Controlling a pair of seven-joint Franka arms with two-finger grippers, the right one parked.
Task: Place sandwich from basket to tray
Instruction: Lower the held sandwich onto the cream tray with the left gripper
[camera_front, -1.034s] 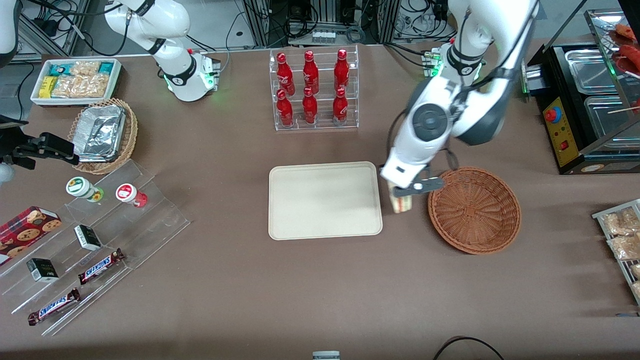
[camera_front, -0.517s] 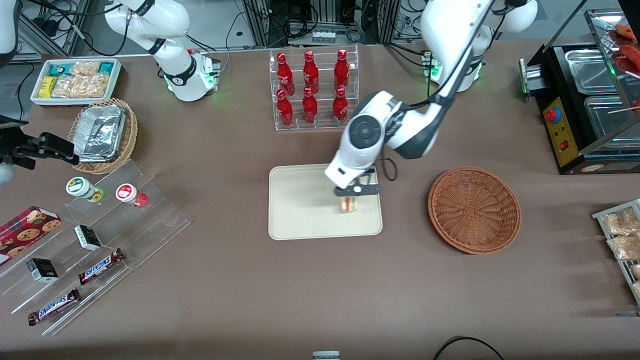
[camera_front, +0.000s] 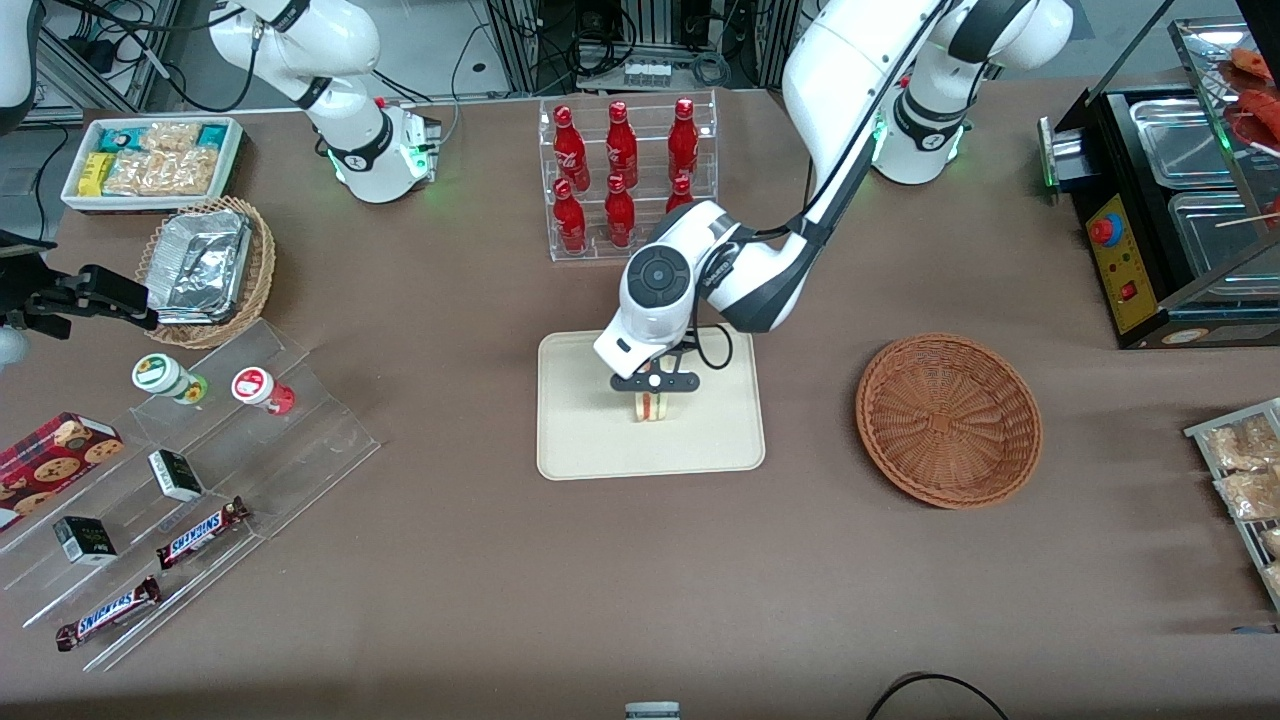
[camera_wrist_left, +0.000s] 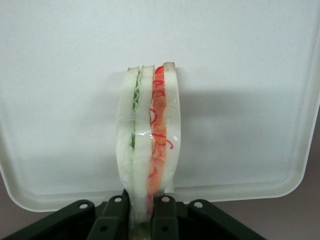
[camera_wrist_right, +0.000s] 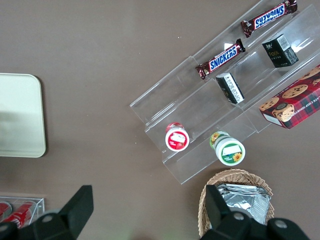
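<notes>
My gripper is clamped on the sandwich, upright over the tray's middle. The basket holds nothing.

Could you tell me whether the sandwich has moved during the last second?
Yes. Shut in the tool, the sandwich went from beside the basket to over the tray middle.

Gripper clamping the wedge sandwich sits over the flat cream plastic tray; bare tray all round it, acrylic rack of red bottles near the arm.
</notes>
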